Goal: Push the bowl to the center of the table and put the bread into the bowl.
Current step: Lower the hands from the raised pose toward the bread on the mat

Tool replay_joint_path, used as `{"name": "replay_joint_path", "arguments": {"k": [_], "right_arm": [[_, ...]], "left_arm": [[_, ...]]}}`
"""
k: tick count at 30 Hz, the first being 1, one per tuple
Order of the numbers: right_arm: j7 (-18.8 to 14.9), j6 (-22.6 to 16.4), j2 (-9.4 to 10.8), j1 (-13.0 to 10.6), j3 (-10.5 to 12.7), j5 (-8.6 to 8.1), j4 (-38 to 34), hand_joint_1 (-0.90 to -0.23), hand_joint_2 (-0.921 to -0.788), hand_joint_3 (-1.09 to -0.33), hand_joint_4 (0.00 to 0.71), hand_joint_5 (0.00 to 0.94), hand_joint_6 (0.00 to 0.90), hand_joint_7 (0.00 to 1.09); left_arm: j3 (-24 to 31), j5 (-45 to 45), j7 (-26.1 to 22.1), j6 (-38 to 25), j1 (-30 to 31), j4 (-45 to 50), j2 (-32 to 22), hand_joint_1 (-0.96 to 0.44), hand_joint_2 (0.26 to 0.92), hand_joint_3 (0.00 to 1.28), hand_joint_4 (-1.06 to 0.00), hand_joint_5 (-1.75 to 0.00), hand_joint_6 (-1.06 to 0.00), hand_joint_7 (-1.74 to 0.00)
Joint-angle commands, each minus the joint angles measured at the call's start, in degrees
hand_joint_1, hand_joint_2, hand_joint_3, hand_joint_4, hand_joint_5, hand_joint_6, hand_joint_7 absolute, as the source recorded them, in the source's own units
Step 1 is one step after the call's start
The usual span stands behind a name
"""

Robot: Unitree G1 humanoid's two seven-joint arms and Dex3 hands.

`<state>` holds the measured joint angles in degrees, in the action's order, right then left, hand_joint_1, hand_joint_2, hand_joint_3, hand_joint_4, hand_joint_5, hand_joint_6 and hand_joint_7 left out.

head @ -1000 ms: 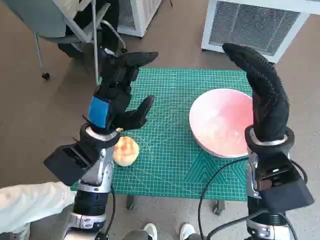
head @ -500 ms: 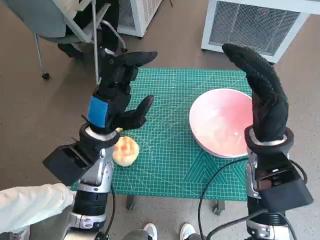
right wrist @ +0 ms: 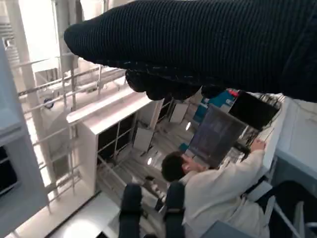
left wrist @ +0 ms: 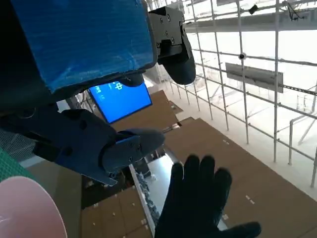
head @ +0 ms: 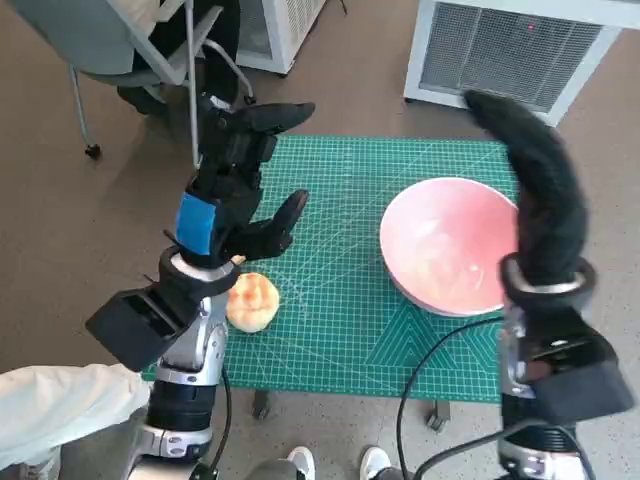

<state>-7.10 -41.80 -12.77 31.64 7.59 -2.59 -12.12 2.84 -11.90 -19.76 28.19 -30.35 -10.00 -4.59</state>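
Two robot hands up, neither holding anything. Left robot hand (head: 232, 185) hangs over the left part of the green mat, fingers spread and released, blue tape patch on its back. Right robot hand (head: 530, 195), in the black knit glove, stands upright at the right rim of the bowl, fingers straight and apart, blurred in the head view; nothing gripped. Can't tell from above whether it touches the rim or is just beside it.

Step in hand, my read: the push. The pink bowl (head: 445, 245) sits right of centre in the head frame, well off the middle of the surface, so that step isn't done. Next move calls for the glove's flat side against the right wall of the bowl, pushing it toward frame left, low enough not to tip it. Bread comes after.

Bread (head: 250, 300) lies lower left on the mat, near the front edge, below and just beside the left wrist, well apart from the bowl.

Materials: bowl is round, shallow, smooth and glossy, looks like hard plastic or ceramic; should slide rather than grab. Bread is a small rounded lobed bun, golden-orange, soft-looking. Cutting mat (head: 340, 330) is flat, matte green with a white printed grid and covers the surface.
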Motion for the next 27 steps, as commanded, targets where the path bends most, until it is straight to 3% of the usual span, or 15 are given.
{"name": "replay_joint_path", "arguments": {"k": [1,5,10,18,20,27], "right_arm": [[-0.8,-2.1,-3.2,-2.8,4.1,-3.03,-4.7,-0.558,-0.921,-0.739,0.289,0.005,0.02,0.69],[1.7,-3.8,-4.3,-3.4,7.7,-2.87,-8.9,-0.554,-0.921,-0.735,0.288,0.003,0.034,0.65],[6.4,-5.7,-5.3,-3.8,11.6,-0.69,-15.3,-0.541,-0.921,-0.742,0.283,0.001,0.035,0.63],[14.5,-7.9,-8.1,-2.7,14.7,3.27,-29.5,-0.536,-0.921,-0.768,0.257,0.0,0.026,0.61],[15.6,-8.1,-8.8,-2.1,14.9,3.45,-33.0,-0.535,-0.921,-0.779,0.256,0.0,0.026,0.61],[14.0,-6.9,-9.3,0.5,15.9,-0.56,-45.4,-0.508,-0.921,-0.8,0.251,0.0,0.048,0.56]], "left_arm": [[0.1,-0.2,-0.2,0.2,0.2,0.4,-0.3,-0.31,0.722,0.71,0.0,-0.87,0.0,-1.06],[0.3,-0.4,-0.3,0.3,0.1,0.0,-0.5,-0.31,0.72,0.71,0.0,-0.87,0.0,-1.06],[0.5,-0.5,-0.4,0.4,0.0,-0.3,-0.5,-0.31,0.718,0.72,0.0,-0.87,0.0,-1.06],[0.6,-0.5,-0.4,0.1,-0.2,-0.5,-0.4,-0.3,0.716,0.72,0.0,-0.87,0.0,-1.06],[0.6,-0.5,-0.4,0.1,-0.2,-0.5,-0.4,-0.3,0.716,0.73,0.0,-0.87,0.0,-1.06],[0.8,-0.9,-0.7,-0.1,-0.4,-0.6,-0.7,-0.3,0.713,0.73,0.0,-0.86,0.0,-1.06]]}}
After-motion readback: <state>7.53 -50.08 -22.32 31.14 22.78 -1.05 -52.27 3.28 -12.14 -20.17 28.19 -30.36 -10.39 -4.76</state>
